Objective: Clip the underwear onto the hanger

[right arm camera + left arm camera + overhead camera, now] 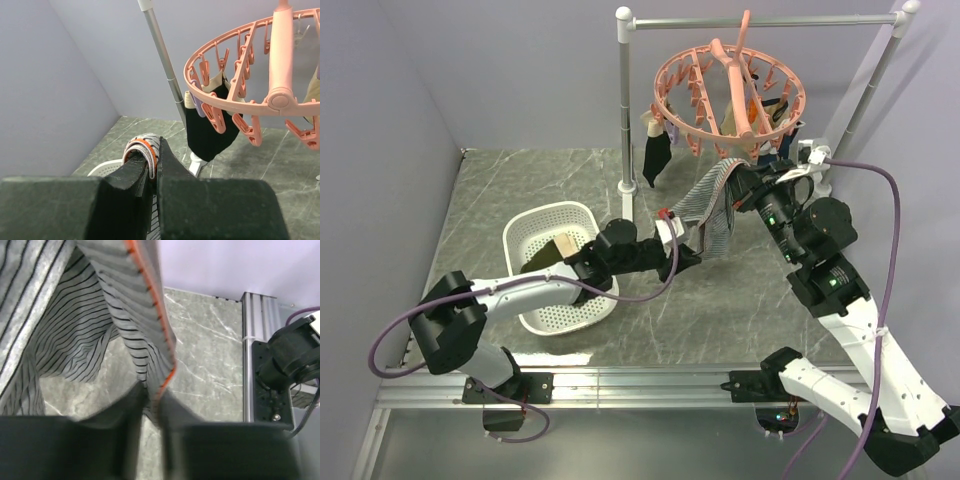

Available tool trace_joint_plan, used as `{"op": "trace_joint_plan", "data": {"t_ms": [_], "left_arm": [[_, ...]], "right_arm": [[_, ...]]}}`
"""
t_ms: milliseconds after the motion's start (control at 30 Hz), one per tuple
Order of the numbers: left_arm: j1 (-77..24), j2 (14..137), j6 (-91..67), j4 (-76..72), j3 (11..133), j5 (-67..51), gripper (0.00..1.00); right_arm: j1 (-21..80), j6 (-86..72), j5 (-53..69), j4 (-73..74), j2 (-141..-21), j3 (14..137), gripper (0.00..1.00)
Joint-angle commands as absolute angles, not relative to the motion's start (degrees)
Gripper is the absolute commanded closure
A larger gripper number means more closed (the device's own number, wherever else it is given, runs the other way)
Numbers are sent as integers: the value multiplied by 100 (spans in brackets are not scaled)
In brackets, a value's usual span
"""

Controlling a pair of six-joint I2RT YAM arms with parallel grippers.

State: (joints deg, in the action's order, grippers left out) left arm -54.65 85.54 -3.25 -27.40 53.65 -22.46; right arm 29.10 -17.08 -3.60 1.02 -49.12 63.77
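Top external view: the left gripper [688,257] and right gripper [738,180] each clench the underwear [712,208], stretched between them below the hanger [732,80], near the counter's [520,190] far edge.

Striped underwear [712,205] hangs between left fingers [687,258] and right fingers [743,180] above counter [520,180], just below hanger [730,75]; 1 white basket [551,208] at left.

A robot lab booth: plain lilac walls [520,60], aluminium rail [620,385], marble-patterned tabletop [520,190].
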Motion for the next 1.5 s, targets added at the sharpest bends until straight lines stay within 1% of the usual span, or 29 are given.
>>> {"op": "trace_joint_plan", "data": {"t_ms": [0, 33, 100, 167, 233, 267, 300, 333, 367, 467, 600, 700, 767, 867, 967, 1000, 1067, 1100, 1233, 1367, 1400, 1467], "left_arm": [[-5424, 8508, -141, -2402, 5730, -2066, 90], [-5362, 8386, -132, -2304, 5704, -2152, 99], [-5073, 8219, -184, -1919, 5722, -2337, 100], [-4870, 7938, -89, -1392, 5818, -2722, 100], [-4676, 7701, 558, -181, 6125, -2970, 100], [-4641, 7638, 806, 277, 6248, -3101, 100], [-4641, 7577, 1017, 647, 6397, -3085, 100], [-4632, 7428, 1368, 1329, 6442, -3041, 100], [-4597, 7348, 1484, 1553, 6451, -2963, 100], [-4588, 7119, 2081, 2677, 6538, -3031, 100], [-4588, 7224, 2521, 3865, 6985, -3023, 100], [-4588, 7391, 2793, 4875, 7398, -3277, 100], [-4588, 7427, 2856, 5210, 7584, -3383, 100], [-4605, 7716, 2918, 5405, 7778, -3647, 100], [-4597, 8619, 2646, 5572, 8146, -3700, 100], [-4579, 9188, 2532, 5668, 8408, -3639, 100], [-4413, 9718, 2444, 5660, 8804, -3560, 100], [-4325, 10130, 2252, 5556, 8894, -3525, 100], [-3920, 10687, 1793, 4390, 9088, -3209, 100], [-3867, 11178, 1784, 3868, 9525, -2453, 100], [-3867, 11406, 1793, 3832, 9623, -2269, 100], [-3858, 11627, 1854, 3797, 9886, -2206, 99]], "right_arm": [[2874, -1688, -440, -44, -4772, 6627, 100], [2831, -1618, -439, 113, -4755, 6644, 100], [2752, -1251, -422, 367, -4667, 6636, 100], [2488, -637, -55, 535, -4431, 6531, 100], [2225, -204, 297, 974, -4159, 6381, 100], [1971, 250, 438, 1210, -4088, 6363, 100], [1821, 438, 622, 1718, -4017, 6346, 100], [1706, 613, 668, 1958, -3956, 6311, 100], [1505, 981, 738, 2395, -3807, 6206, 100], [1441, 1754, 905, 3126, -3542, 6118, 100], [1441, 2460, 967, 4601, -3419, 6179, 100], [1450, 3092, 1168, 5393, -3235, 6091, 100], [1441, 3364, 1195, 5563, -3068, 5881, 100], [1450, 3402, 1099, 5336, -3058, 5556, 100], [1450, 3296, 958, 4651, -3461, 4958, 100], [1441, 3270, 862, 4206, -3602, 4687, 100], [1337, 3182, 791, 3477, -4041, 4388, 100], [1284, 3156, 791, 3228, -4182, 4325, 100], [766, 2971, 940, 2190, -5095, 4166, 100], [265, 2892, 940, 1329, -5729, 4122, 100], [72, 2892, 975, 1266, -5939, 4122, 100], [26, 2953, 1046, 1205, -6151, 4131, 100]]}}
